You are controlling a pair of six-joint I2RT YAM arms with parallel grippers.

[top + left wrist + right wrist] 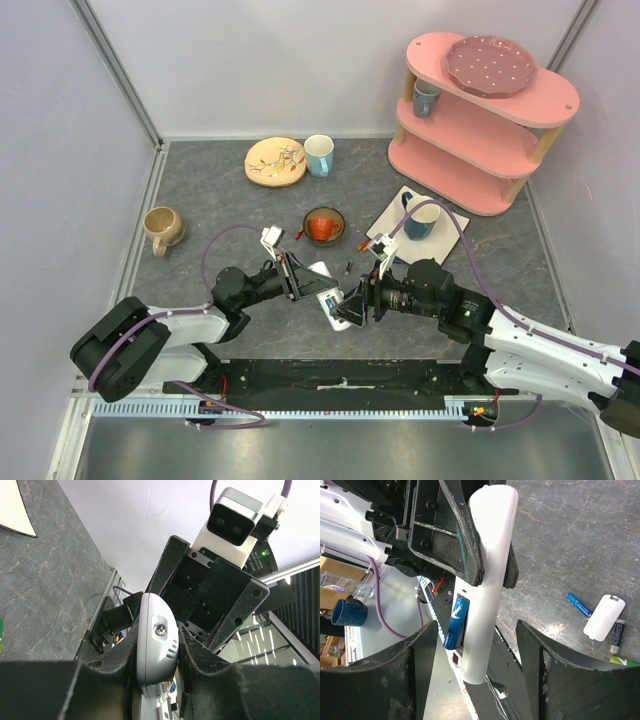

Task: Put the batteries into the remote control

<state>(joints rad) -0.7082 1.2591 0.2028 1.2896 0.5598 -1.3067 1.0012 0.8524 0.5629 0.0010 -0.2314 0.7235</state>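
Remote control (490, 580): held above the table (200, 190), between the two arms. Left gripper (492, 575) has its jaws closed hard across the remote's width. Battery bay uncovered, with 1 blue battery (456, 622) seated in it; white bird-like mark on its sleeve, small print unreadable.

Right gripper (475, 630): jaws wide apart, straddling the bay end of the remote. A gap shows on each side and it holds nothing.

On the table beyond: 3 loose batteries, 1 blue (579, 604), 1 dark (616, 636) and 1 green (625, 661) cut by the frame edge. They lie just beside 1 white cover piece (604, 617). Batteries counted: 4.

Top view, farther out:
- 1 brown bowl (323, 225)
- 1 flowered plate (275, 160)
- 1 pink shelf (485, 110) carrying 1 dotted plate (490, 62)
- 5 mugs: beige (162, 228), pale blue (319, 155), dark blue (420, 218), one on the shelf (426, 97), and an orange one in the bowl
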